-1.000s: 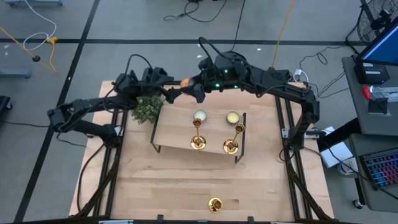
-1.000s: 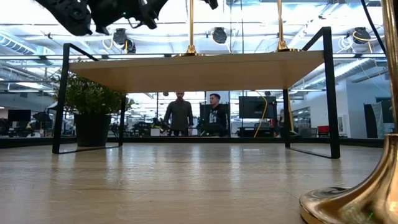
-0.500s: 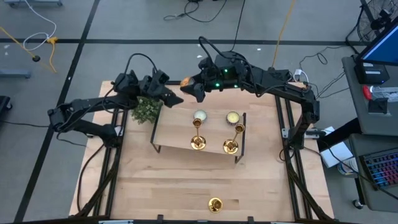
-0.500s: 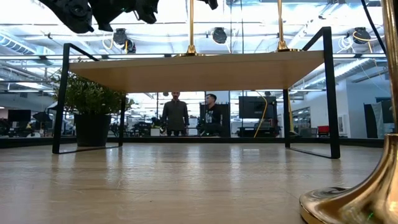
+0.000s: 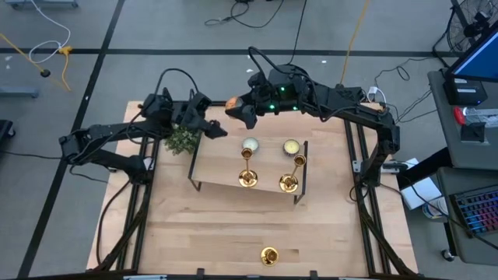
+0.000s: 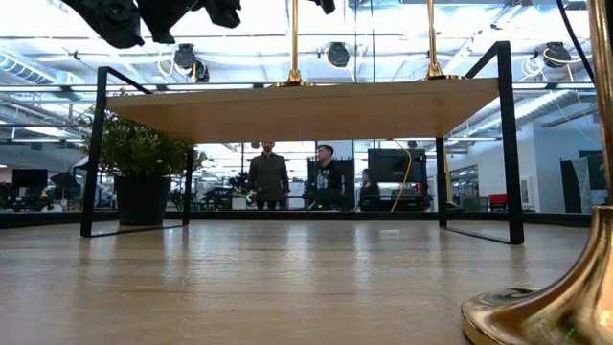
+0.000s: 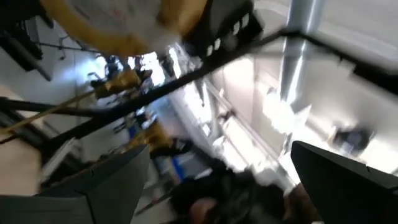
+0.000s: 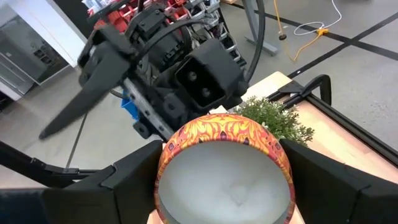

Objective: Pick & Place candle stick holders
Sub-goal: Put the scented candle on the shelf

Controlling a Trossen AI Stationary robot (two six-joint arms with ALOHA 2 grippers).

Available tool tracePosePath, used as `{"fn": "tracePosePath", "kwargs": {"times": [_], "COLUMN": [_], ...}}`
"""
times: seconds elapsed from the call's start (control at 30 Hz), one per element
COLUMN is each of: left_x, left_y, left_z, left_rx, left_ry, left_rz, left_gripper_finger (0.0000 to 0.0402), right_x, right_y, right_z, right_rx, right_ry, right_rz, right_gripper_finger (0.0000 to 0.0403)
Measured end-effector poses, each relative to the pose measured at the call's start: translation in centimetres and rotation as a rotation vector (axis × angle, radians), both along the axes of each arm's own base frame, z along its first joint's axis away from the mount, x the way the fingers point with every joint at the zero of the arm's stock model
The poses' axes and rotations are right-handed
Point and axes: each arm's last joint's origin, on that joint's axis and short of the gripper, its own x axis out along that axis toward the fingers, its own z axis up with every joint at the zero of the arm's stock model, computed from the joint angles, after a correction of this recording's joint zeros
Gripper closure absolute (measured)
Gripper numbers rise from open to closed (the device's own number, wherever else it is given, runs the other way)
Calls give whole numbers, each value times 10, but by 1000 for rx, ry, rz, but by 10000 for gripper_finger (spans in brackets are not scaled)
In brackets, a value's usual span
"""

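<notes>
Two gold candle stick holders [image 5: 247,167] [image 5: 289,173] stand on their round bases on the wooden shelf [image 5: 214,159], each with a pale tealight beside it. A third holder [image 5: 268,255] stands on the table near the front edge; its base shows in the low view [image 6: 556,307]. My right gripper [image 5: 236,107] is shut on a round orange-patterned candle [image 5: 231,101] above the shelf's far left corner. My left gripper [image 5: 214,131] is open and empty just beside it, and also shows in the right wrist view [image 8: 87,87]. My right gripper pinches the round candle's patterned side wall [image 8: 164,163] between its two fingers [image 8: 124,186], one on each side. The fingers come roughly level from the table's right. The candle is lifted clear of the shelf, with its white wax top facing the wrist camera.
A bushy green plant [image 5: 183,138] stands at the shelf's left end, under my left arm. The shelf's black metal frame [image 6: 96,153] stands on the table. Bare table lies between the shelf and the front holder. People stand in the room beyond [image 6: 273,177].
My left gripper has drawn away from the orange candle, toward the table's near edge, with its fingers open. My right gripper has kept the candle where it was.
</notes>
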Motion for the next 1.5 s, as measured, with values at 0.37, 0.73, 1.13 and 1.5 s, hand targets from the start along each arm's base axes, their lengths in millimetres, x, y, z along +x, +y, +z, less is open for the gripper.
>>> {"fn": "tracePosePath", "kwargs": {"times": [0.37,0.73,1.13,1.5], "left_x": [-9,-24,-46,-34], "left_y": [11,33,35,12], "left_z": [2,-3,-2,26], "left_rx": [364,514,764,1101], "left_ry": [-210,-150,-44,57], "left_rz": [217,424,681,636], "left_gripper_finger": [5,5,5,5], "right_x": [0,0,0,-1], "right_y": [0,0,-1,0], "right_z": [0,0,0,-2], "right_rx": [14,67,186,277], "right_ry": [-2,-6,-14,-2], "right_rz": [0,-12,1,21], "right_gripper_finger": [103,103,103,103]}}
